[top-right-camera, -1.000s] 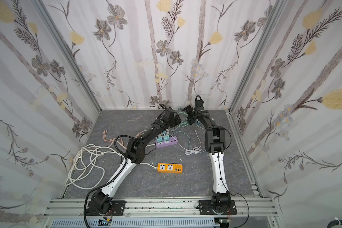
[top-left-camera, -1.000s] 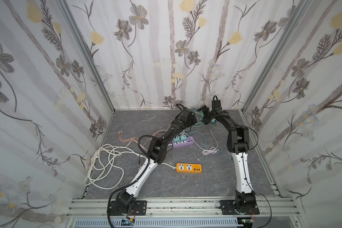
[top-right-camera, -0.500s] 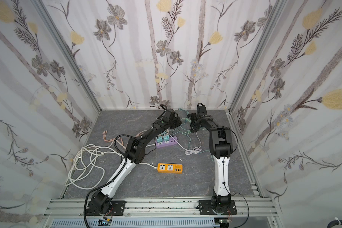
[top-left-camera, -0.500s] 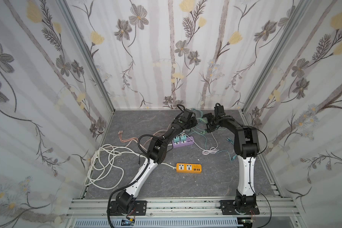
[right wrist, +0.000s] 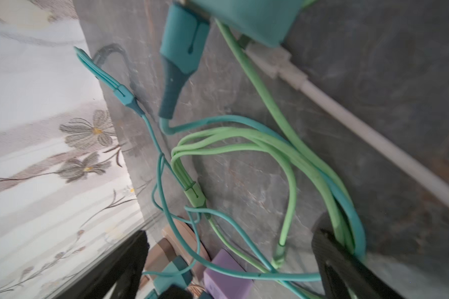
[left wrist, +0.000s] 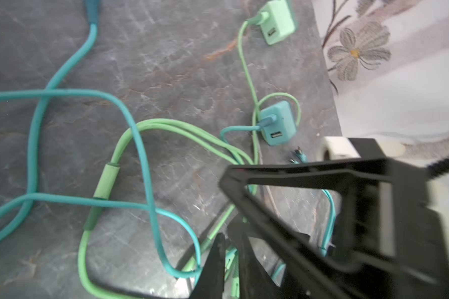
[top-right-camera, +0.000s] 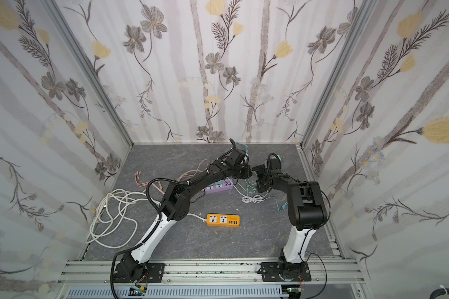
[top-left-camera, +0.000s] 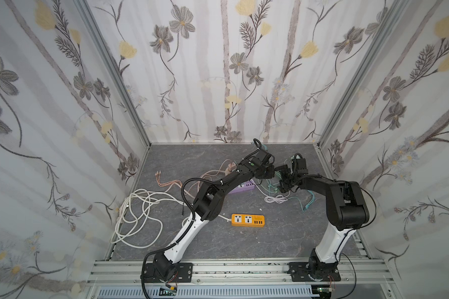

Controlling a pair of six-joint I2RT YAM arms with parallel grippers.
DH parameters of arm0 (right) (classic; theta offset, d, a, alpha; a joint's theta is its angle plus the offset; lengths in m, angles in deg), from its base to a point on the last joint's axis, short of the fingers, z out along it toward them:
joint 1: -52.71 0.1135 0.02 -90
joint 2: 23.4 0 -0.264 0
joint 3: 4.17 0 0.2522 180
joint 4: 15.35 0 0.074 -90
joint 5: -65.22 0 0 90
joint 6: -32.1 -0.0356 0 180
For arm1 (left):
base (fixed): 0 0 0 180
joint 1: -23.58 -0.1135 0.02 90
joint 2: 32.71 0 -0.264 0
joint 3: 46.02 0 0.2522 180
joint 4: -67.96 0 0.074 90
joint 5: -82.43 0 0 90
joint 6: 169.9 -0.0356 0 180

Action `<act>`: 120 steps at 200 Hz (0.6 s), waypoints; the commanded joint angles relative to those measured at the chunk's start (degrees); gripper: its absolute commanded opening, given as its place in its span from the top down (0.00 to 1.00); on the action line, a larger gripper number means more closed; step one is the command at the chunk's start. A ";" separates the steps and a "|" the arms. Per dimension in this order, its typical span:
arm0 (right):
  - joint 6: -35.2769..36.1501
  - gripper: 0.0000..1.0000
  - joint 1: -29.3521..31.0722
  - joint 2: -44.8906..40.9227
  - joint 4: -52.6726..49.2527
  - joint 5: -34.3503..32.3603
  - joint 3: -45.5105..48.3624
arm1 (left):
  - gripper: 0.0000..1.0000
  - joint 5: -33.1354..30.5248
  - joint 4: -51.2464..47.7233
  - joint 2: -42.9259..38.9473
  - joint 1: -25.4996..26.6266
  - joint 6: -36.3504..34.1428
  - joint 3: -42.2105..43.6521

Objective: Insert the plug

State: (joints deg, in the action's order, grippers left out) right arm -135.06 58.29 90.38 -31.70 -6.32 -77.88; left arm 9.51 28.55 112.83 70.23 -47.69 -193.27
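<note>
While the L gripper [left wrist: 230, 248] sits w/ jaws nearly together, strands of light green cable [left wrist: 106, 181] in the slit (can't tell if pinched), the R gripper [right wrist: 230, 234] hangs w/ jaws wide apart, gripping nothing. Both are just past the far end of the purple power strip [top-left-camera: 241, 187]. Teal USB plug [right wrist: 184, 49] looks seated in the teal charger [left wrist: 278, 124], which lies beyond that strip toward the back wall, apart from it. So plug-into-charger prob done; charger into strip, if req'd, not yet. Orange power strip [top-left-camera: 247, 220], on the purple one's near side, has both sockets free.
</note>
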 commanded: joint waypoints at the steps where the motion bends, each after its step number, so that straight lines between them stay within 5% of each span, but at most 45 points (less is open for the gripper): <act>1: 8.93 0.01 0.30 -3.54 -9.18 -3.70 -1.07 | 0.78 -4.75 -0.03 -6.75 0.71 -5.53 2.44; 33: 12.28 0.01 0.22 -10.40 -9.39 -7.23 1.77 | 0.41 -13.83 -6.02 -6.23 0.23 -9.81 0.15; 80: 20.32 0.01 0.06 -20.35 -5.85 -11.21 5.97 | 0.27 -14.06 -19.31 8.51 -2.05 -12.72 -22.18; 120: 25.26 0.01 -1.90 -28.12 -6.02 -13.66 11.27 | 0.23 -13.40 -13.14 10.67 -2.31 -14.63 -20.50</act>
State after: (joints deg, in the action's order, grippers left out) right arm -114.41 57.48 64.90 -38.87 -16.92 -68.09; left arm -3.17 13.12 122.53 67.90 -60.26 -214.41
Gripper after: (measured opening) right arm 0.994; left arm 0.774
